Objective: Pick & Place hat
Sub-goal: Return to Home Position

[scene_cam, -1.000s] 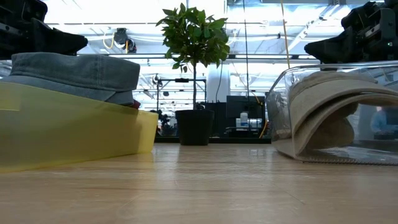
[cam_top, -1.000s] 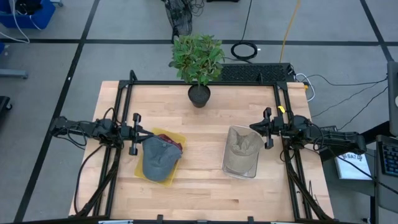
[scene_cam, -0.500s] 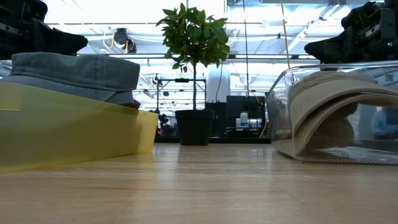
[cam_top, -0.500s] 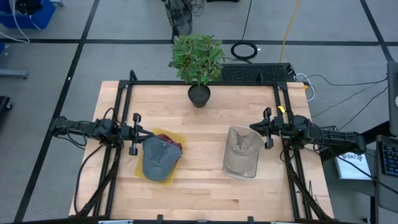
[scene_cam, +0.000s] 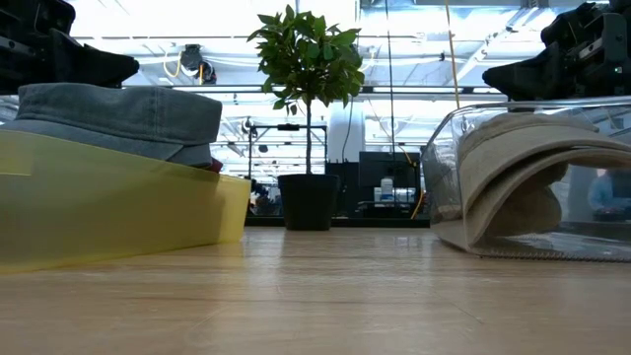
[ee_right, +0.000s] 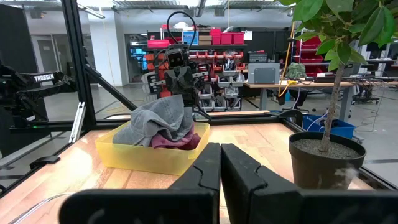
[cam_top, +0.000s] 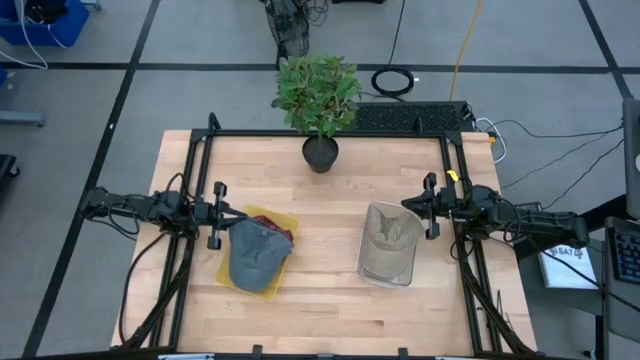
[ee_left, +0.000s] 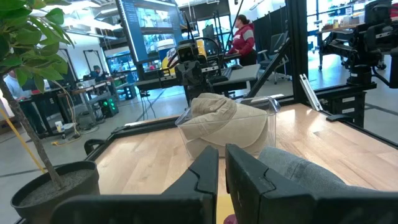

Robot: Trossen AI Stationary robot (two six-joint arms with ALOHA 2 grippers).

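A grey hat (cam_top: 252,255) lies on top of a yellow tray (cam_top: 226,274) at the table's left, over a dark red cloth (cam_top: 284,236); in the low view the hat (scene_cam: 128,113) stands above the tray's rim (scene_cam: 118,197). A beige hat (cam_top: 390,232) lies inside a clear bin (cam_top: 384,273) on the right, curled against its wall (scene_cam: 532,158). My left gripper (cam_top: 228,212) hovers level just beyond the tray's far left corner, shut and holding nothing (ee_left: 222,158). My right gripper (cam_top: 407,204) hovers level by the bin's far right corner, shut and holding nothing (ee_right: 221,149).
A potted plant (cam_top: 319,110) stands at the middle of the table's far edge. Black frame rails (cam_top: 196,150) run along the left, far and right sides. Bare wood (cam_top: 325,240) lies between tray and bin. People show in the room beyond the table.
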